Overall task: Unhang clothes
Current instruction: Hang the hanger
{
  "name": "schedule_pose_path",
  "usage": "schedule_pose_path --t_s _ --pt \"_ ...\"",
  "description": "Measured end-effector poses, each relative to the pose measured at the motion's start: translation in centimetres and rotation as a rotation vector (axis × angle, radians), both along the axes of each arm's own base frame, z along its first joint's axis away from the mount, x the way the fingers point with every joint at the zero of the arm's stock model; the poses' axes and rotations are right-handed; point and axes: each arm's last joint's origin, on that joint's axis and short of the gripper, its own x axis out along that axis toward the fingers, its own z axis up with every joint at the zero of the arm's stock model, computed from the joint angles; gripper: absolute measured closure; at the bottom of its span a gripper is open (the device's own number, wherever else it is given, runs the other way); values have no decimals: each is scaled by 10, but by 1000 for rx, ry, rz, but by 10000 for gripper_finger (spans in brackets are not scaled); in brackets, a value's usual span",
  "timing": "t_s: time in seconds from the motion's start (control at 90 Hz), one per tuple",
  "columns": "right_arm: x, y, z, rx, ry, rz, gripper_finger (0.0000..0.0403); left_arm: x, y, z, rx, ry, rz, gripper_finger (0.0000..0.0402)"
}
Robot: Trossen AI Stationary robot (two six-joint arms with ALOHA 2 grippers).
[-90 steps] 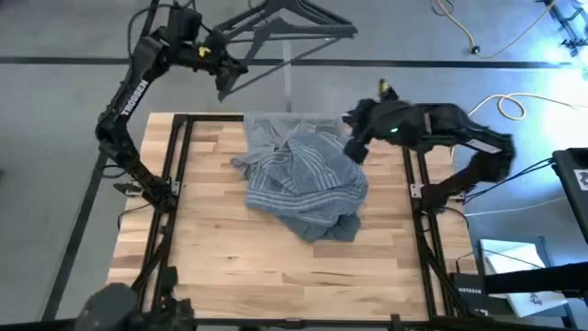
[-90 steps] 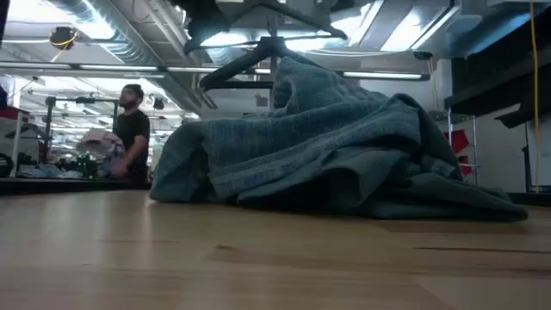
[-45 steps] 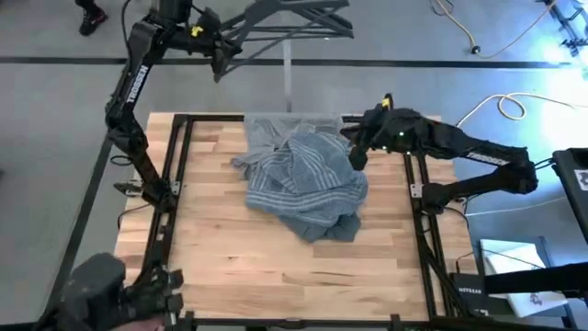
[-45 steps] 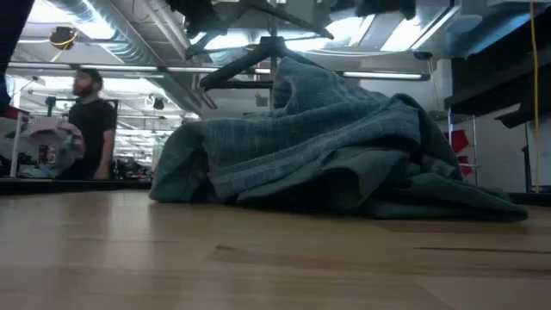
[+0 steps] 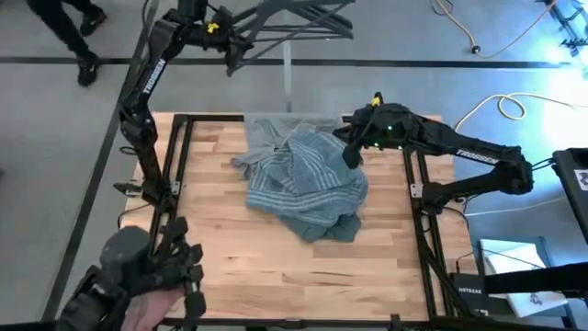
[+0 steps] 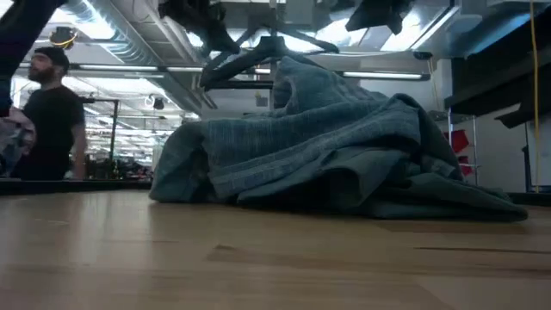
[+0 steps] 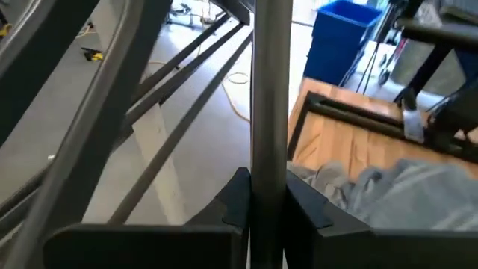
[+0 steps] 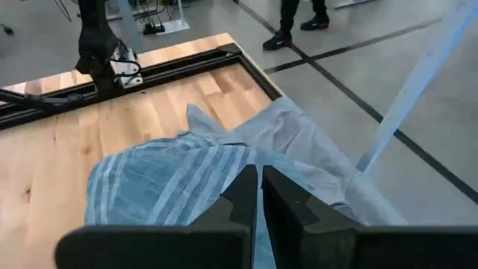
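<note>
The clothes lie in a heap on the far half of the table. The blue-grey striped shirt (image 5: 308, 179) (image 8: 164, 187) is on top, and the plain grey shirt (image 5: 276, 124) (image 8: 299, 142) sticks out under it at the far edge. My left gripper (image 5: 231, 51) is raised beyond the table's far left corner, shut on a dark hanger (image 5: 294, 18). My right gripper (image 5: 352, 154) (image 8: 259, 194) hovers shut above the heap's far right part, touching nothing. In the low view it hangs well above the cloth (image 6: 379, 13). My left gripper pinches one thin straight bar of the hanger (image 7: 269, 149) between its two fingers (image 7: 237, 200), which lie across the bar. The hanger is lifted clear, beyond the far edge, with no cloth on it.
A pale rack pole (image 5: 288, 78) stands behind the far edge. Black frame rails (image 5: 179, 156) run along both table sides. A person (image 5: 64, 23) walks at the far left, and a dark object (image 5: 138, 276) is at the near left corner. Bare wood (image 5: 276, 267) fills the near half.
My left gripper has carried the hanger up and farther beyond the far edge. My right gripper has come down a little over the heap's far right part. The clothes have stayed still.
</note>
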Motion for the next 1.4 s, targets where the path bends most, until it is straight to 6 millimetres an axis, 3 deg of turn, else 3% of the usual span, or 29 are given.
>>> schedule_pose_path --t_s 0.344,0.7,1.167,1.4 --pt "-5 -16 0 -15 3 -48 398 13 24 -11 1 -93 -11 377" --pt "-6 -16 0 -21 7 -35 398 31 24 -17 10 -107 -70 377" --pt "-6 -16 0 -13 11 -36 398 57 31 -41 -38 -89 -113 377" --pt "-6 -16 0 -10 10 -30 398 56 33 -40 -17 -92 -99 377"
